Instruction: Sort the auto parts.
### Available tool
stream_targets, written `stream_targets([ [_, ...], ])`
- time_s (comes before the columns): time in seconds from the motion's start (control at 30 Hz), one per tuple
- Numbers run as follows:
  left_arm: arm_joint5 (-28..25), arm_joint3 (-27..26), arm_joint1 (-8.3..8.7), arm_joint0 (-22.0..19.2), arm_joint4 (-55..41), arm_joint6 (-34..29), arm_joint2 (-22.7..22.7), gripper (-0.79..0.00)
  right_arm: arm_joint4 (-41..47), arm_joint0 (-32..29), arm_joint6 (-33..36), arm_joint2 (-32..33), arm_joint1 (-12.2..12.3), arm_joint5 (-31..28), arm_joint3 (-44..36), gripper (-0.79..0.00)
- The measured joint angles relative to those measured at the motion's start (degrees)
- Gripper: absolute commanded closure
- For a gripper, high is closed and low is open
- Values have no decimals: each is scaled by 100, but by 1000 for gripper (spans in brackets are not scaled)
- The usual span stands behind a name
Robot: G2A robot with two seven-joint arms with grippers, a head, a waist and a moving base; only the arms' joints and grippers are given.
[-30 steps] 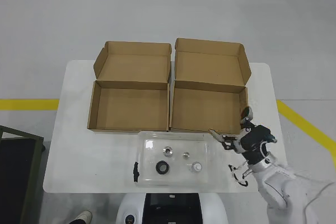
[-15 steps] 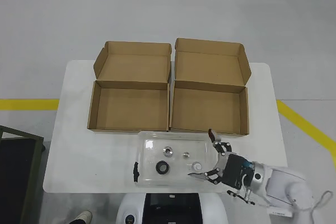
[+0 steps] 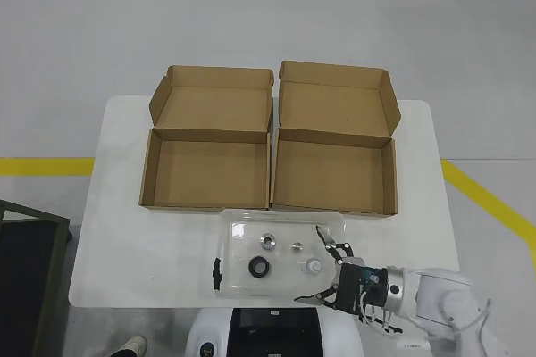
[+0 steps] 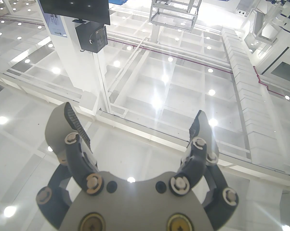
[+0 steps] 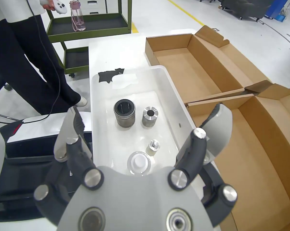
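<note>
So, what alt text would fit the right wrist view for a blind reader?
The right claw, open, hovers at a clear tray holding four small parts on a white table, with two open cardboard boxes beside it.

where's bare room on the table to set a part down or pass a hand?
The left box and right box have bare floors. The table is bare left of the tray. Crowded: the tray's right end, where the open right gripper hangs by the white cap.
</note>
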Motion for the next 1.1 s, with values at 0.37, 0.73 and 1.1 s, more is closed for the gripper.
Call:
stream_targets([
  [0.37, 0, 0, 0, 0, 0, 0, 0, -785, -355, 156, -685, 57, 430, 0, 557, -785],
  [0.73, 0, 0, 0, 0, 0, 0, 0, -785, -644, 398, -958, -179, 598, 0, 1017, -785],
  [1.1, 0, 0, 0, 0, 0, 0, 0, -785, -795, 609, -955, -373, 678, 3, 1292, -742],
])
